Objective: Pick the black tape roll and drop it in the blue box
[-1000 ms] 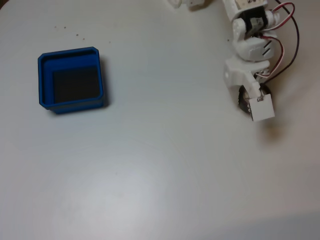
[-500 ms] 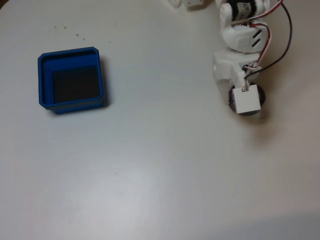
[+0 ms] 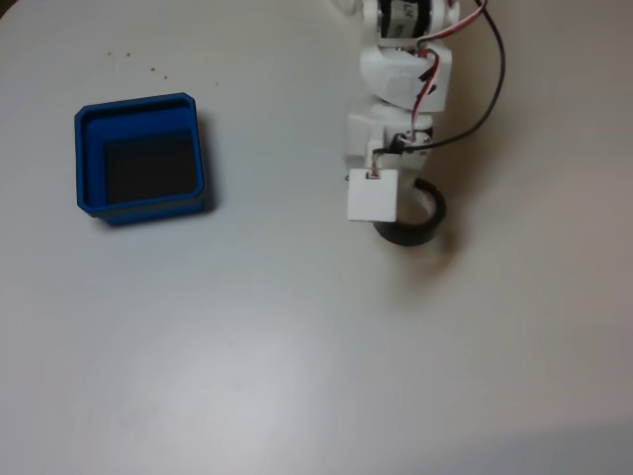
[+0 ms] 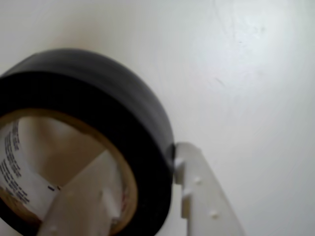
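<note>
In the fixed view, a box (image 3: 141,158) sits at the left of the frame, above mid-height, on a pale off-white bench (image 3: 297,356). The box is bright blue and square, with a thick stepped rim and a dark floor. A few tiny dark specks lie on the bench above it, near the top left.

Right of centre in the upper half, the white arm (image 3: 401,74) comes down from the top edge, with red and black wires looping off its right side. A white square block on the arm covers the left part of the tape (image 3: 420,230), so only a black arc shows at the block's lower right. The tape is well apart from the box, with bare bench between them.

The wrist view shows what the fixed view hides. The tape (image 4: 123,103) fills the left of the frame, a black ring with a beige core that carries small print. The tool (image 4: 142,196) pinches the ring's wall: one white finger (image 4: 81,201) sits inside the core, the other (image 4: 204,196) presses on the black outer face at lower centre. The upper right of this frame is plain pale bench (image 4: 256,73).

In the fixed view the lower half and the right side are open bench. A faint shadow falls across the bottom right corner.
</note>
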Available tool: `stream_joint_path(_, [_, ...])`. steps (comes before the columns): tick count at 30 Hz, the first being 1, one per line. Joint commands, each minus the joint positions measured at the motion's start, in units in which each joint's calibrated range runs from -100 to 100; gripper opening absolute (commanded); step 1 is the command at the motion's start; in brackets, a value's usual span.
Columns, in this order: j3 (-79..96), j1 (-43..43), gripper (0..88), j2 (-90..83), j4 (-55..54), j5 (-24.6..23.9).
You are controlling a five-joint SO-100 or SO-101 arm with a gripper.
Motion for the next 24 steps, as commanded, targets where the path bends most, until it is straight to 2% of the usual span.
stream_joint_path(1, [-5.13, 4.35, 0.3, -4.51, -0.47, 0.07])
stream_joint_path(24, [-8.28, 34.05, 0.4, -4.51, -0.72, 0.24])
